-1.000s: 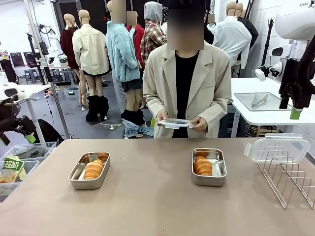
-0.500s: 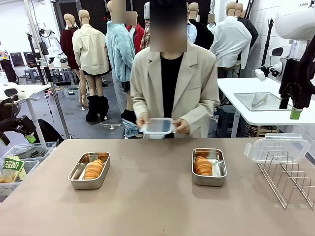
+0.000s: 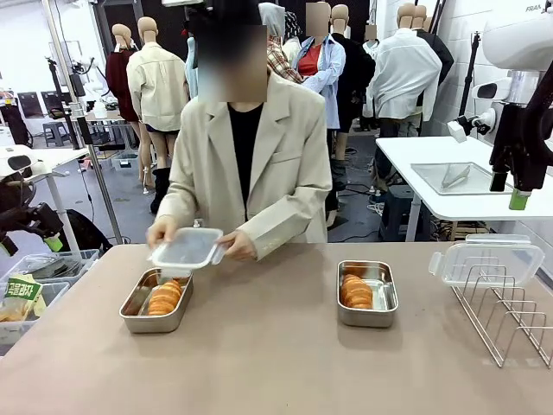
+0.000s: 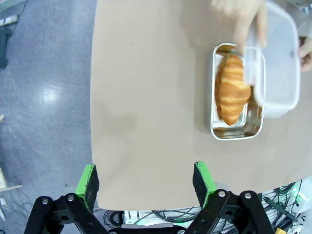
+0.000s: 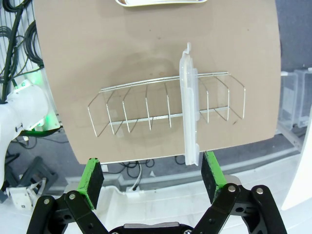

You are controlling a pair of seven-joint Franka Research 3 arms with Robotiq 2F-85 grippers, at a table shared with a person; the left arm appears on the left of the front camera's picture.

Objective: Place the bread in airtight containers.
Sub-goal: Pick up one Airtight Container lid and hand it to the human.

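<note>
Brown tabletop (image 3: 259,363) shared by two robot arms and a person (image 3: 251,164) standing at its far edge. Toward the robot's left stands the left tin (image 3: 151,324), with one croissant (image 3: 164,298) lying lengthwise inside it. Toward the right stands the right tin (image 3: 386,298), holding a second croissant (image 3: 356,291). The person grips a clear lid (image 3: 186,247) with one hand (image 3: 161,232) at its far corner and the other hand (image 3: 238,247) at its side, the lid tilted just above the far end of the left tin. A second lid (image 3: 479,259) stands on edge in the wire rack (image 3: 518,328) at the table's right end. Left gripper (image 4: 144,168), seen from its wrist camera: jaws wide apart, nothing between them, well back from the left tin. Right gripper (image 5: 151,161): jaws likewise wide and empty, above the rack near the table's edge.
</note>
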